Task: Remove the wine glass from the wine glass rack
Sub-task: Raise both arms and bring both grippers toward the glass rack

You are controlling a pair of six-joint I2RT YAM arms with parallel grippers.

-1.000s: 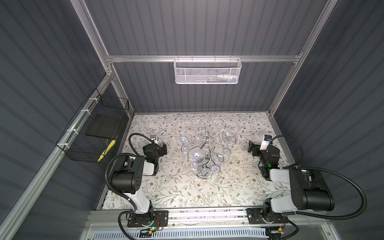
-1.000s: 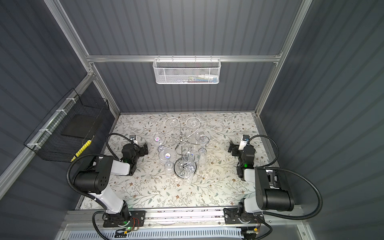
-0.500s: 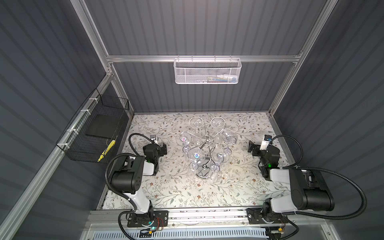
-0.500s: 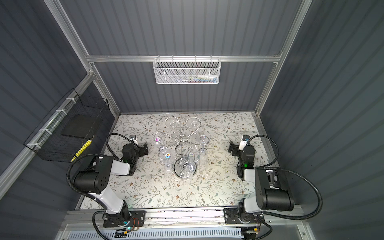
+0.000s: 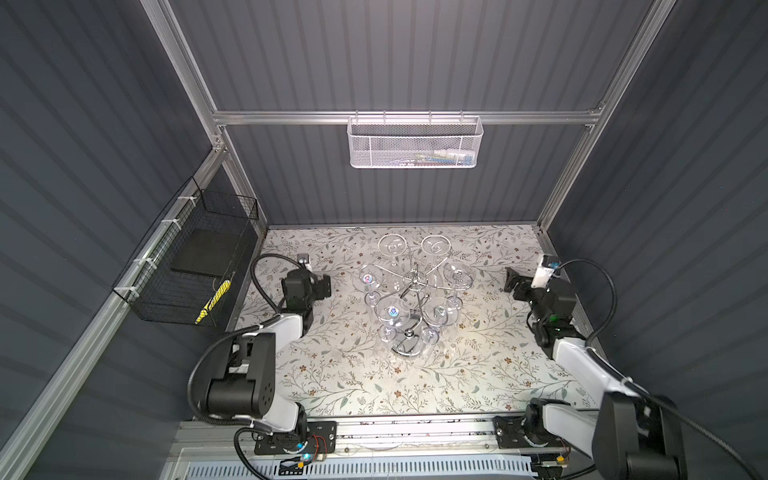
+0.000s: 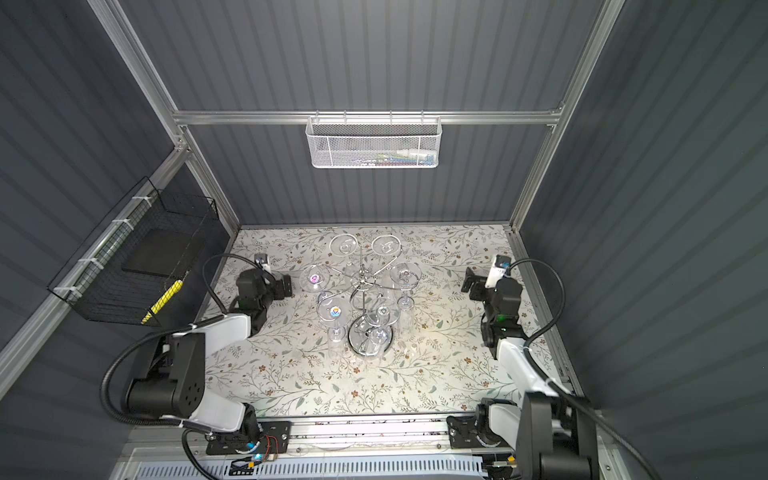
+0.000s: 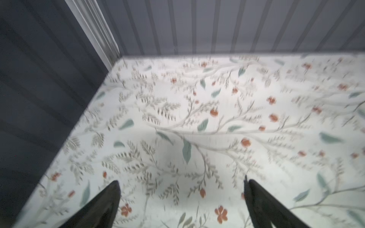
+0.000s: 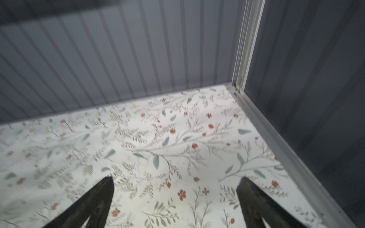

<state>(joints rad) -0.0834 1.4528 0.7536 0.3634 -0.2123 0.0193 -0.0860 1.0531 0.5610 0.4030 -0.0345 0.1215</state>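
Rack: shiny chrome wire wine glass rack (image 5: 412, 277) stood mid floral-patterned table (image 5: 478, 374).
Glasses: clear wine glasses (image 5: 392, 312) hung on its arms.
Fingers: left fingers (image 7: 102, 207) and right fingers (image 8: 92, 205) apart, empty, well apart from rack.
Progress: judged unstarted; approach, grasp, lift-off all left.

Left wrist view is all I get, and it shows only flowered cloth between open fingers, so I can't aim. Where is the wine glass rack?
Observer: The wine glass rack stands mid-table, to the right of the left gripper in both top views.
Operator: Any glasses on it?
Observer: Six wine glasses hang bowl-down from its arms.
Operator: Is the right gripper holding anything?
Observer: No, the right gripper is open over bare tablecloth.
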